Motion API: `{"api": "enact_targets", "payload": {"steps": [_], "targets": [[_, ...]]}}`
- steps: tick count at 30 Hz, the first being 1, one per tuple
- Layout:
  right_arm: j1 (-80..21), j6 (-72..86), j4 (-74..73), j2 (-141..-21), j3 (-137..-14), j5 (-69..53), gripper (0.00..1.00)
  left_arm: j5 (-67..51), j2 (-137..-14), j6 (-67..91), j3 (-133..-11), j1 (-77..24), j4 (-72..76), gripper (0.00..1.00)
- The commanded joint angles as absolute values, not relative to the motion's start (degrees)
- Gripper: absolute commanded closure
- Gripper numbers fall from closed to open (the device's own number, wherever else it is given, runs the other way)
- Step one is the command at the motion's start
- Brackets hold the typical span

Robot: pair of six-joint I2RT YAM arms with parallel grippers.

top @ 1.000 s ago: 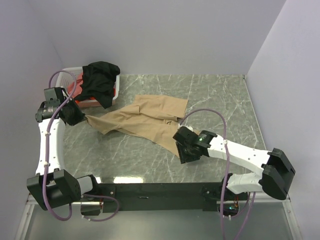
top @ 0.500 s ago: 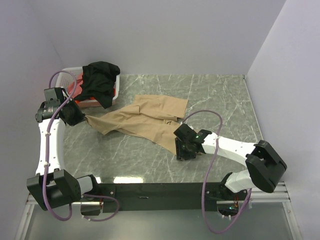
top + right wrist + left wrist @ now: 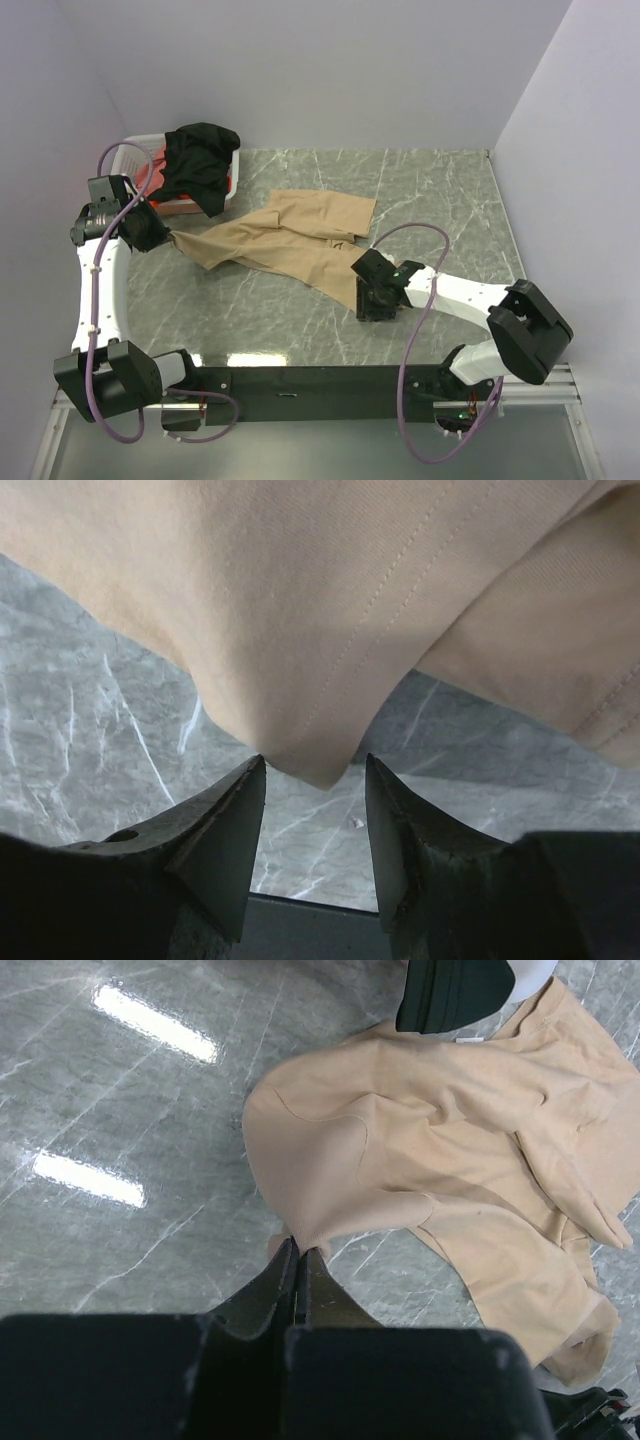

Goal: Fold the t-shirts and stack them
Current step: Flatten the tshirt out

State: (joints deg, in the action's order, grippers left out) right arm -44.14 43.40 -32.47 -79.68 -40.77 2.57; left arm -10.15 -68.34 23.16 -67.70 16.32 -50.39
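Left gripper [image 3: 298,1260] pinches the tan shirt [image 3: 300,245]; right gripper [image 3: 315,770] gapes around its corner. Basket [image 3: 118,152] holds black shirt [image 3: 200,160] (red one [image 3: 150,178] beneath).

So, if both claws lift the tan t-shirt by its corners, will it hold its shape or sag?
Likely floppy: the tan t-shirt lies creased and folded over itself, and draws to a point where the left claw pinches it. Probably light, being thin cloth. On the glossy table it should slide easily when dragged.
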Motion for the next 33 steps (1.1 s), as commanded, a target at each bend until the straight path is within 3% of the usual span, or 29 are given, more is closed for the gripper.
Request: {"api": "enact_targets", "payload": {"steps": [1, 7, 10, 11, 15, 22, 28, 33], "targets": [[-43.68, 44.21, -29.01, -79.89, -39.82, 4.22, 0.48, -9.58, -66.80, 21.97, -68.29, 16.52, -49.57, 1.00], [-43.68, 43.42, -27.42, -82.26, -39.90, 4.22, 0.53, -10.11, -67.15, 22.06, -68.20, 16.52, -49.40, 1.00], [-43.68, 43.77, -28.03, -83.14, -39.47, 4.40, 0.61, -10.02, -67.15, 22.06, -68.03, 16.52, -49.39, 1.00], [-43.68, 43.94, -28.21, -83.23, -39.20, 4.57, 0.73, -10.02, -67.06, 22.06, -67.94, 16.52, -49.39, 0.99], [-43.59, 44.03, -31.19, -81.66, -40.25, 6.14, 1.00, -10.02, -66.80, 22.06, -67.59, 16.52, -49.13, 1.00], [-39.30, 39.47, -44.18, -74.72, -51.66, 10.88, 1.00, -14.23, -66.97, 23.37, -69.60, 16.52, -47.73, 1.00], [-25.35, 29.11, -50.26, -73.56, -75.97, 10.73, 1.00, -23.01, -69.34, 29.86, -76.02, 16.61, -43.25, 1.00], [-19.17, 20.84, -55.45, -82.60, -97.08, 9.85, 1.00, -31.37, -71.27, 39.36, -79.79, 16.44, -33.85, 0.99]]}}
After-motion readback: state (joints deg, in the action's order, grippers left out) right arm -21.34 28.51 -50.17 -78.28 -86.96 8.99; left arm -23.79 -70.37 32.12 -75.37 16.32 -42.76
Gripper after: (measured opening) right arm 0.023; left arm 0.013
